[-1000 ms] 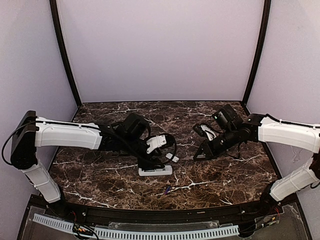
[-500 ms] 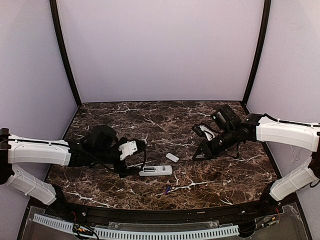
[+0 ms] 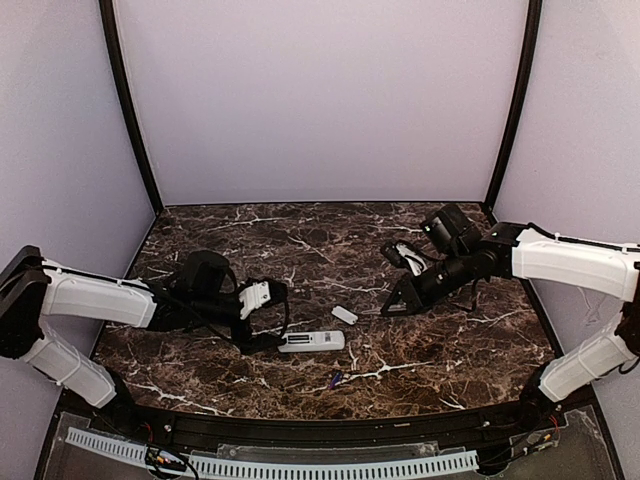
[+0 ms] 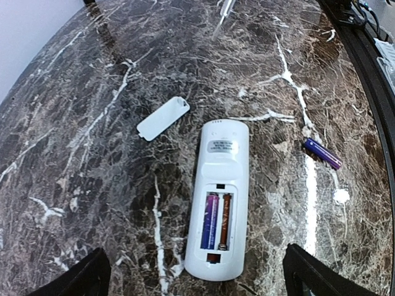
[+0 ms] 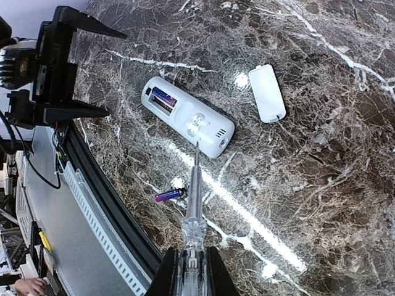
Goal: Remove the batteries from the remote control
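The white remote control (image 3: 311, 341) lies back-up on the marble table, its battery bay open (image 4: 221, 197). One purple battery (image 4: 210, 221) sits in the left slot; the slot beside it shows brown and looks empty. A second purple battery (image 4: 322, 153) lies loose on the table near the front edge (image 3: 335, 379). My left gripper (image 4: 196, 287) is open and empty, just short of the remote's bay end, one finger on each side. My right gripper (image 5: 191, 274) is shut on a clear-handled screwdriver (image 5: 193, 203), held above the table with its tip to the right of the remote (image 5: 187, 117).
The small white battery cover (image 4: 162, 117) lies flat beyond the remote, also in the top view (image 3: 344, 314). The black table rim (image 4: 370, 80) runs close to the loose battery. Purple walls enclose the back and sides.
My left gripper has pulled back to the left off the remote, which now lies uncovered. My right gripper with the screwdriver has barely moved.
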Controlling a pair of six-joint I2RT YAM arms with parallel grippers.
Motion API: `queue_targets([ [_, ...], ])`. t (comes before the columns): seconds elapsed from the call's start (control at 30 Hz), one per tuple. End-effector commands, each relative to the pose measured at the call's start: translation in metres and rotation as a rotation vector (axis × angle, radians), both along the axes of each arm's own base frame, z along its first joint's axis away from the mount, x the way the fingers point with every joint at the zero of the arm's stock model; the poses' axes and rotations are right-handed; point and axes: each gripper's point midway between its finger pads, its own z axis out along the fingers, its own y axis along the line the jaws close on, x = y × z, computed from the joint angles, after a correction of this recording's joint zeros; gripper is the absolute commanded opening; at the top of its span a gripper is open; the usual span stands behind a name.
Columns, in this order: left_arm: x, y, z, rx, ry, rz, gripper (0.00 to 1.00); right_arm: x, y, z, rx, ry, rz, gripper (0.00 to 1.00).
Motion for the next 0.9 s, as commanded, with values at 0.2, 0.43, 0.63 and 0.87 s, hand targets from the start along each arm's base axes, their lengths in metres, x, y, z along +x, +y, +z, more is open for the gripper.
queue_targets([
  [0.2, -0.003, -0.009, -0.035, 0.001, 0.117, -0.016, 0.95, 0.002, 0.001, 0.007, 0.024, -0.021, 0.002, 0.00],
  [0.43, -0.001, -0.004, -0.063, 0.106, 0.158, -0.013, 0.88, 0.003, 0.002, 0.007, 0.021, -0.022, 0.003, 0.00],
  [0.63, -0.007, -0.006, -0.075, 0.139, 0.203, -0.058, 0.76, 0.003, 0.000, 0.006, 0.016, -0.021, 0.000, 0.00],
  [0.87, -0.015, -0.016, -0.077, 0.182, 0.218, -0.114, 0.56, 0.002, -0.003, 0.004, 0.001, -0.027, -0.006, 0.00],
])
